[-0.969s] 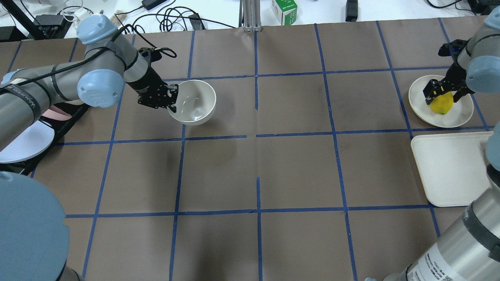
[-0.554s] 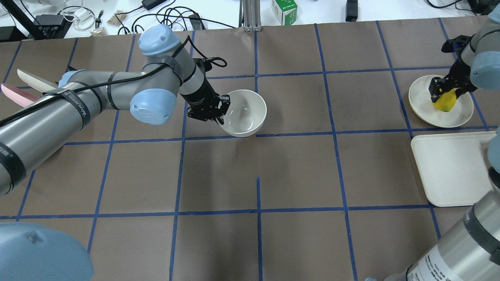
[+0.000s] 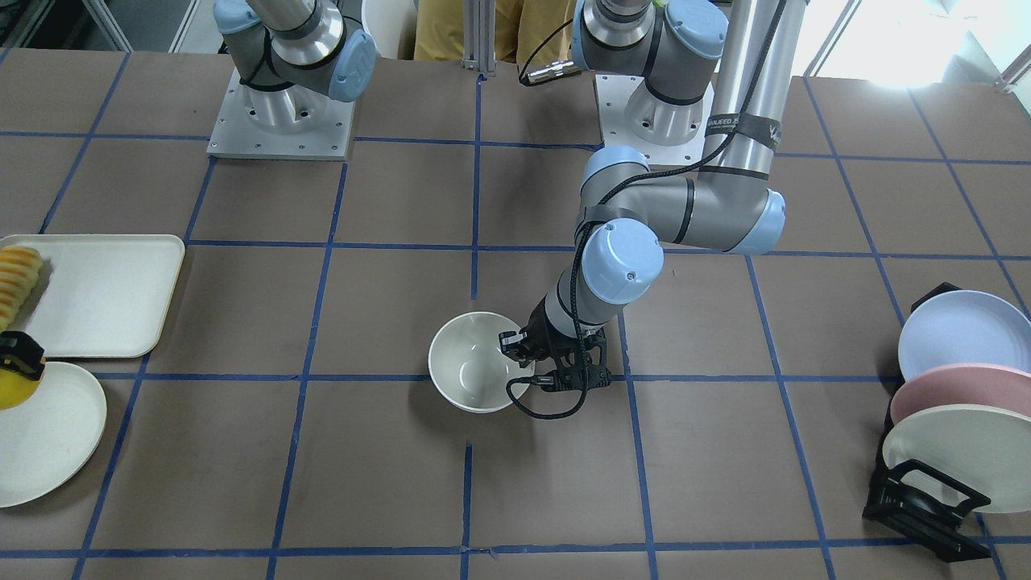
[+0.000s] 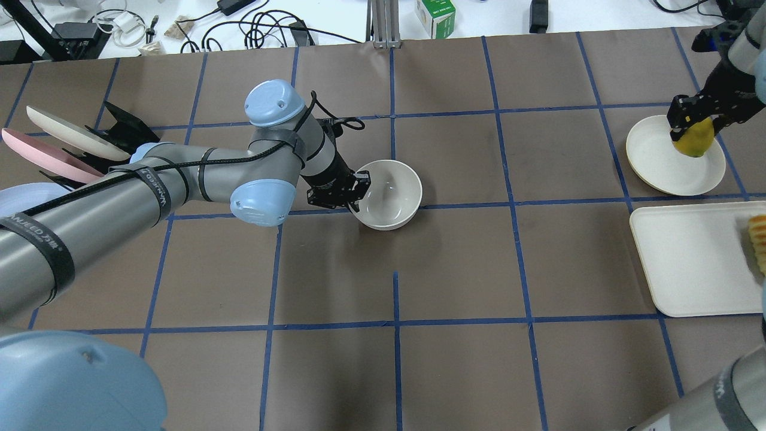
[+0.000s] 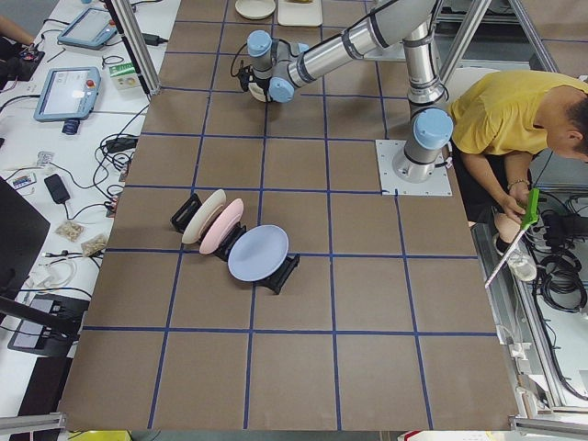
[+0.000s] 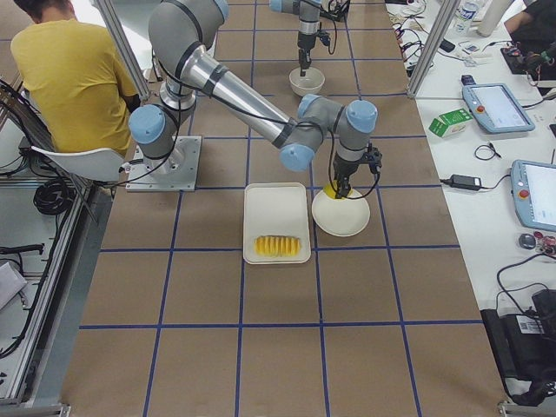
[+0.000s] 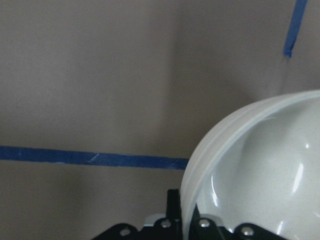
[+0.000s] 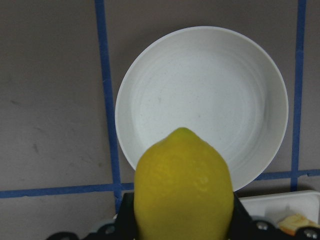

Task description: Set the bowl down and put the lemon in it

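Observation:
The off-white bowl [image 4: 392, 194] is near the table's middle, upright and low; I cannot tell whether it touches the paper. My left gripper [image 4: 357, 190] is shut on the bowl's left rim, one finger inside and one outside; this also shows in the front view [image 3: 515, 346] and, at the rim, in the left wrist view [image 7: 260, 170]. My right gripper [image 4: 694, 127] is shut on the yellow lemon [image 4: 695, 140] and holds it above the cream plate [image 4: 658, 161]. The right wrist view shows the lemon [image 8: 184, 185] over that plate [image 8: 200, 90].
A cream tray [image 4: 688, 263] with a ridged bread roll lies at the right edge, nearer the robot than the plate. A rack of plates [image 4: 72, 143] stands at the far left. A green box [image 4: 435, 15] and cables lie beyond the table's far edge.
My left arm has carried the bowl rightward from the left part of the table to near the middle. My right gripper has lifted the lemon off the plate and moved it slightly away.

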Action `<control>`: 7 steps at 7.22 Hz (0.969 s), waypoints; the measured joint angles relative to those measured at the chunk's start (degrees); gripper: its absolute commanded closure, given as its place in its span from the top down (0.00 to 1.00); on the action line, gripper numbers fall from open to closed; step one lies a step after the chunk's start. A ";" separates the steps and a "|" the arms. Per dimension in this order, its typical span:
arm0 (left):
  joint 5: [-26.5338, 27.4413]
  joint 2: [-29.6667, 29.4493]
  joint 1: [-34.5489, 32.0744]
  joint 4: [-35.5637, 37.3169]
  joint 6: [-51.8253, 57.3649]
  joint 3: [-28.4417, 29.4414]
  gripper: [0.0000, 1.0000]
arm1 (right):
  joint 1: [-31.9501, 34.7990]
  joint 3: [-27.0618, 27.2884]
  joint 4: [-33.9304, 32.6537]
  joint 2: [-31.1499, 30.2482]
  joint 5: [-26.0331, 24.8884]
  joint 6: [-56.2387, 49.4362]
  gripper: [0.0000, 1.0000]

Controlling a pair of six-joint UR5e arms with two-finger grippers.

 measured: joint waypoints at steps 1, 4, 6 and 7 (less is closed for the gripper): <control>0.40 0.41 0.08 0.65 0.04 0.17 1.00 | 1.69 0.14 4.47 -3.58 1.68 3.81 0.00; 7.17 8.39 4.97 -11.38 9.38 5.60 1.00 | 17.66 0.34 10.12 -8.40 4.13 21.28 0.00; 11.39 15.08 11.70 -30.39 21.68 13.06 1.00 | 29.10 0.87 6.24 -6.42 4.26 32.59 0.00; 12.15 18.82 14.64 -37.00 25.61 15.19 1.00 | 34.32 1.06 2.12 -4.03 4.21 37.39 0.00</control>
